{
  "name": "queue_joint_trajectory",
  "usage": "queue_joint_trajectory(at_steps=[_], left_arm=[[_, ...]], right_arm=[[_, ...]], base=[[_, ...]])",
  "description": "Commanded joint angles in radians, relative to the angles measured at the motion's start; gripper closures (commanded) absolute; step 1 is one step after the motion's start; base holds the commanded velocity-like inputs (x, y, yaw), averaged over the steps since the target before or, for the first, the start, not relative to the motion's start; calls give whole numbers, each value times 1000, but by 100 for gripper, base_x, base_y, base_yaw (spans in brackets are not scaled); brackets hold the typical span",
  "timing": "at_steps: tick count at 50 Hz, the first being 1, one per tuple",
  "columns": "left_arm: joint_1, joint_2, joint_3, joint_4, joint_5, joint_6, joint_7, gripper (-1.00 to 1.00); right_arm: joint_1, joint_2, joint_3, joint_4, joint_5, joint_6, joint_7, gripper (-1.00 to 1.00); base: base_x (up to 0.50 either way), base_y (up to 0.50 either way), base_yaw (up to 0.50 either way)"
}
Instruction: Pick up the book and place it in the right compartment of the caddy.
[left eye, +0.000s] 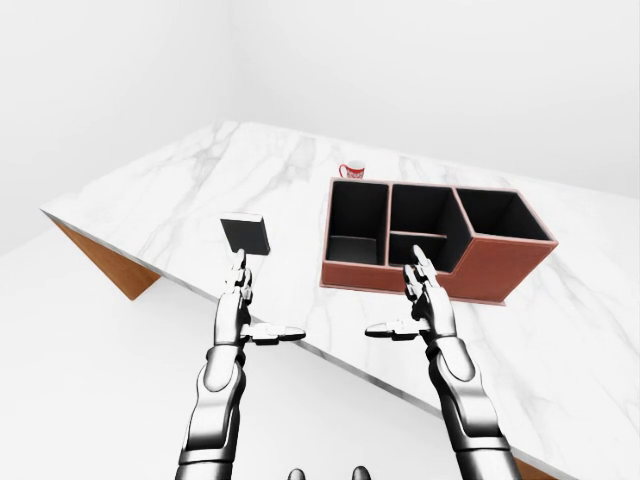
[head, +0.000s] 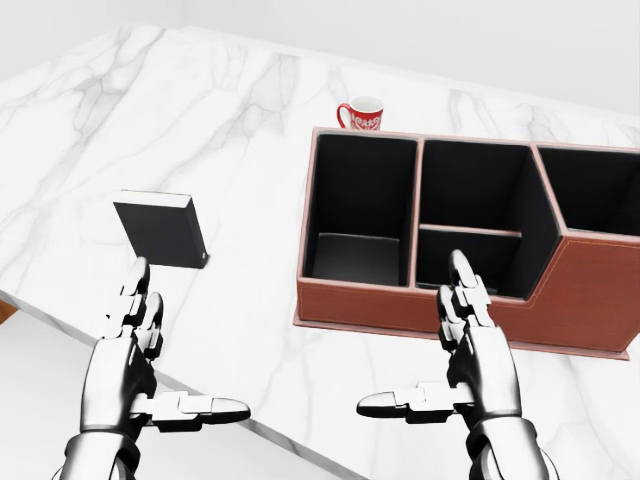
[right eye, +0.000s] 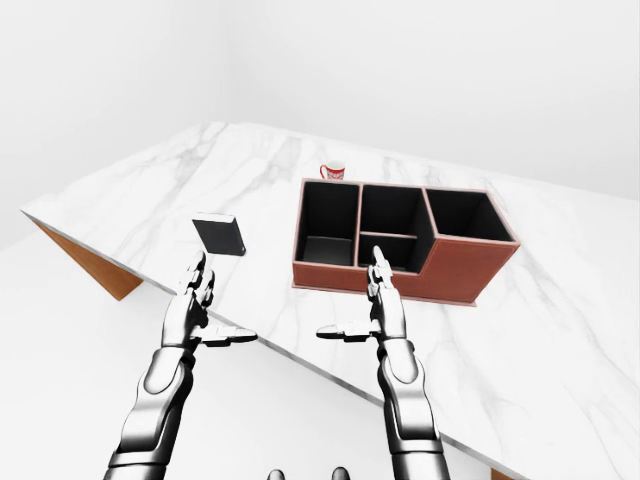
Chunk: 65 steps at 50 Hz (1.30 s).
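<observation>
A black book stands upright on the white marble table, left of the caddy. The brown caddy with black compartments stands at the right; its right compartment is cut by the head view's right edge and shows whole in the left-eye view. My left hand is open, fingers pointing up, just below the book and apart from it. My right hand is open and empty below the caddy's near wall.
A red and white mug stands above the caddy's left compartment. The table's near edge runs diagonally under my hands, with white floor below it. A wooden table base shows at the left.
</observation>
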Motion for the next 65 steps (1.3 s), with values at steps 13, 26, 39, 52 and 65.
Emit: queue_joint_trajectory(at_steps=[13,26,39,52,65], left_arm=[[-31,-5,41,-30,-95,-81,58,-100],[-25,-3,50,-56,-123,-81,89,-100],[-23,-1,47,-61,-128,-81,96,-100],[-17,-3,45,-77,-125,-81,92,-100],[-16,-3,42,-73,-119,-81,89,-100]], right_arm=[[13,6,-15,-62,22,-61,-24,-100],[8,4,-25,-87,40,-111,-57,-100],[10,3,-20,-94,42,-111,-55,-100],[17,4,-17,-107,39,-111,-47,-100],[18,5,-15,-99,38,-111,-40,-100]], base=[[0,0,0],[0,0,0],[0,0,0],[2,1,0],[21,11,0]])
